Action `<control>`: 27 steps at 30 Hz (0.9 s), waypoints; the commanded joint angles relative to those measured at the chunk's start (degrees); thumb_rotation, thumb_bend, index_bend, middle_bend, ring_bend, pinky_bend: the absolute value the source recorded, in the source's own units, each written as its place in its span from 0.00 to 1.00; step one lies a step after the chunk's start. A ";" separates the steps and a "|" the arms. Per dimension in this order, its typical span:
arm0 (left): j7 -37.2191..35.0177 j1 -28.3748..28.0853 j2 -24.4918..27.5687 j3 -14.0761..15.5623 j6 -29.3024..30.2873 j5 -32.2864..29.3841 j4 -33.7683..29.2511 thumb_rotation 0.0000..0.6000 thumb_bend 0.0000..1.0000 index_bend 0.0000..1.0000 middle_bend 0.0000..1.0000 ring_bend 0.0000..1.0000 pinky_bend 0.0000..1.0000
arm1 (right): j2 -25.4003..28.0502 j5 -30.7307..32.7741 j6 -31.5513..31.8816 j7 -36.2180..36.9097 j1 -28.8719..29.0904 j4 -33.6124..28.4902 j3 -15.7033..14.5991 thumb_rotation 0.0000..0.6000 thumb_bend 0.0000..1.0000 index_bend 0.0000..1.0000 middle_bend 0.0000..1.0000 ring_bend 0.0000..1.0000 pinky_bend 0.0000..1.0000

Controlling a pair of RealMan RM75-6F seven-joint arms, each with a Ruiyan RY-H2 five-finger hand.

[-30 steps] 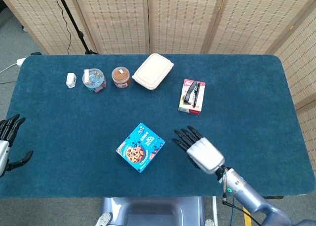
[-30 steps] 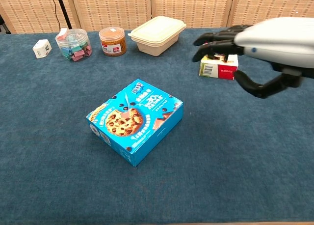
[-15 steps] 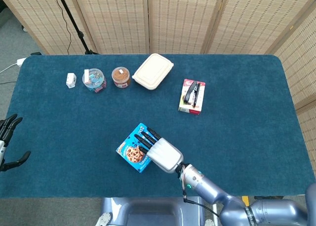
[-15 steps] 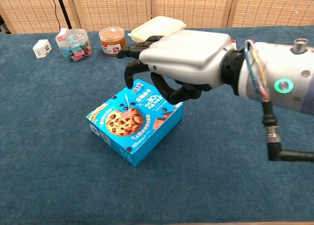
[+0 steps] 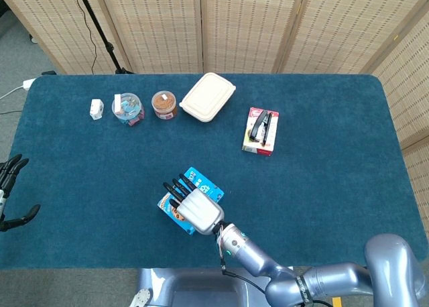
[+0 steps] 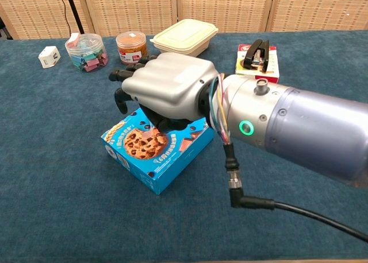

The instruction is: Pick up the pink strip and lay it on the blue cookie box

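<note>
The blue cookie box point(image 6: 146, 151) lies flat near the table's front middle, and only parts of it show in the head view. My right hand point(image 6: 164, 88) hangs just over the box's far half with its fingers bent downward and apart, holding nothing I can see. In the head view this right hand point(image 5: 191, 208) covers most of the box. I cannot make out a pink strip; the middle of the box top is hidden under the hand. My left hand point(image 5: 9, 194) sits at the far left edge, fingers spread and empty.
Along the back stand a small white object point(image 5: 96, 108), a clear tub of coloured clips point(image 6: 86, 50), a brown-filled jar point(image 6: 131, 47) and a cream lidded container point(image 6: 184, 40). A black stapler on a red-and-white box point(image 6: 257, 57) lies at the back right.
My right hand has swept left from the open cloth right of the cookie box to a spot directly over it. The left hand has drifted slightly toward the left edge.
</note>
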 commanded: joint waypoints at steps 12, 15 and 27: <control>-0.84 0.29 0.20 -0.69 -1.09 0.85 0.26 1.00 0.27 0.00 0.00 0.00 0.00 | -2.26 1.25 3.95 -2.30 1.77 3.68 -3.52 1.00 1.00 0.26 0.00 0.00 0.00; -0.83 0.44 0.19 -0.81 -1.16 0.89 0.28 1.00 0.27 0.00 0.00 0.00 0.00 | -2.46 1.15 4.18 -2.20 2.03 3.93 -3.85 1.00 1.00 0.26 0.00 0.00 0.00; 0.21 0.83 -0.09 -1.20 -1.44 1.08 -0.06 1.00 0.27 0.00 0.00 0.00 0.00 | -3.64 1.90 4.67 -2.25 3.22 5.14 -4.19 1.00 1.00 0.26 0.00 0.00 0.00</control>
